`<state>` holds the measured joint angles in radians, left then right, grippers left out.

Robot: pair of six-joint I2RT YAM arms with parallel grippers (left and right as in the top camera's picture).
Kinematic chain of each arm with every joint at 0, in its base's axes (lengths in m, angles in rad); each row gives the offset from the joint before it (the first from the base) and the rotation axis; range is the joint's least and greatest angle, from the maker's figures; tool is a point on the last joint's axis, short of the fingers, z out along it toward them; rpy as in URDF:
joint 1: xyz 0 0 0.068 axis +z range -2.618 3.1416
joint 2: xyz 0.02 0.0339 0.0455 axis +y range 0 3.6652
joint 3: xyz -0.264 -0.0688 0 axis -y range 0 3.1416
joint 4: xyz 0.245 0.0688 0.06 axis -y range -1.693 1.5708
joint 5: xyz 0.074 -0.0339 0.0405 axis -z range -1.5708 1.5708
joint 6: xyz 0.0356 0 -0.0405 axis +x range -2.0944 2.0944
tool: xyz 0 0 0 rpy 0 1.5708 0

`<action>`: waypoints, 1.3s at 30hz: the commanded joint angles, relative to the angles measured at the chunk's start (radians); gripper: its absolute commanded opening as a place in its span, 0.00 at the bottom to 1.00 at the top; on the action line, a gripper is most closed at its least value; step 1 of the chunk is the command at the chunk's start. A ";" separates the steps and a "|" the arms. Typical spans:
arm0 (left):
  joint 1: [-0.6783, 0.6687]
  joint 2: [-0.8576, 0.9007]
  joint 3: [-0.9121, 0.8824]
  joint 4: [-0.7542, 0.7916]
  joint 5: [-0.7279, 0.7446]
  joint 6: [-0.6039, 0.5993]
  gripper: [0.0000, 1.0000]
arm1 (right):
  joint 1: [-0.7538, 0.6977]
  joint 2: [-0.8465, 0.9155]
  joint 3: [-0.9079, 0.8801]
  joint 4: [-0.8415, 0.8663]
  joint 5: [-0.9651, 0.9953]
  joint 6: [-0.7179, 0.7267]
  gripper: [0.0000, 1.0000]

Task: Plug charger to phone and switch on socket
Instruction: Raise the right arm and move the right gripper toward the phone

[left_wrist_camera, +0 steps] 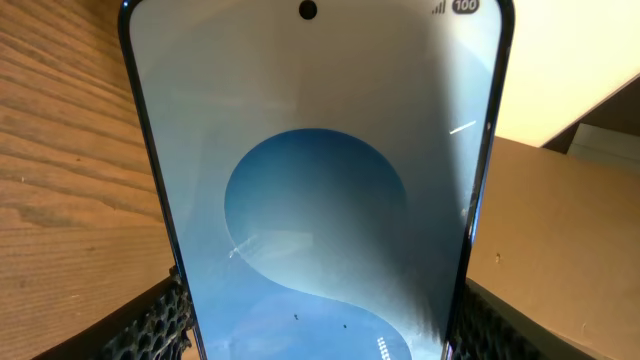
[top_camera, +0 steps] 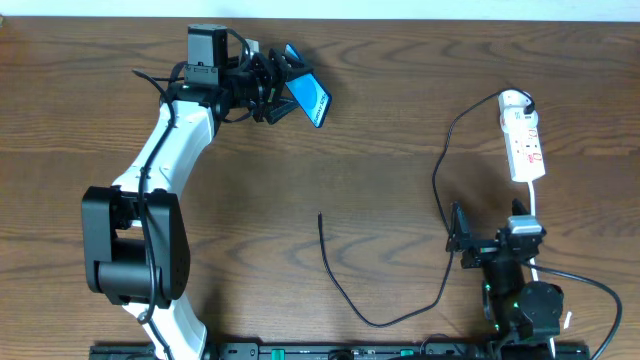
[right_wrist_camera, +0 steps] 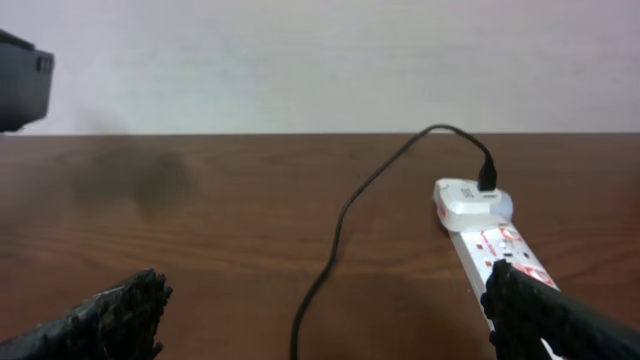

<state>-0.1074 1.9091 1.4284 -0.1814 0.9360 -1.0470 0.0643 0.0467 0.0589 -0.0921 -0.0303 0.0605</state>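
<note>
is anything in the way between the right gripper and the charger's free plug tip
Nothing solid that shows. Bare table lies between the right gripper and the plug tip; only the charger's own cable crosses there, close beside the gripper.

Phone (top_camera: 310,97), blue screen lit, is held tilted in the left gripper in the upper middle of the overhead frame. White socket (top_camera: 525,145) lies flat at upper right. Black charger (top_camera: 322,235) cable is plugged into its far end and loops down to a free tip at frame centre
</note>
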 commanded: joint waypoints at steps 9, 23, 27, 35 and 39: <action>0.002 -0.031 0.031 0.008 0.012 -0.002 0.08 | 0.007 0.349 0.272 -0.060 -0.069 -0.003 0.99; 0.002 -0.031 0.031 0.008 0.013 -0.005 0.07 | 0.007 0.866 0.591 -0.061 -0.443 -0.010 0.99; 0.002 -0.031 0.031 0.008 0.013 -0.005 0.07 | 0.007 0.982 0.651 -0.056 -0.506 -0.009 0.99; 0.002 -0.031 0.031 0.008 0.012 -0.005 0.07 | 0.007 1.093 0.725 -0.051 -0.604 -0.009 0.99; 0.002 -0.031 0.031 0.008 0.012 -0.016 0.07 | 0.007 1.119 0.743 0.000 -0.669 -0.003 0.99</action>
<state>-0.1074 1.9091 1.4284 -0.1814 0.9356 -1.0504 0.0643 1.1549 0.7658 -0.1162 -0.6109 0.0597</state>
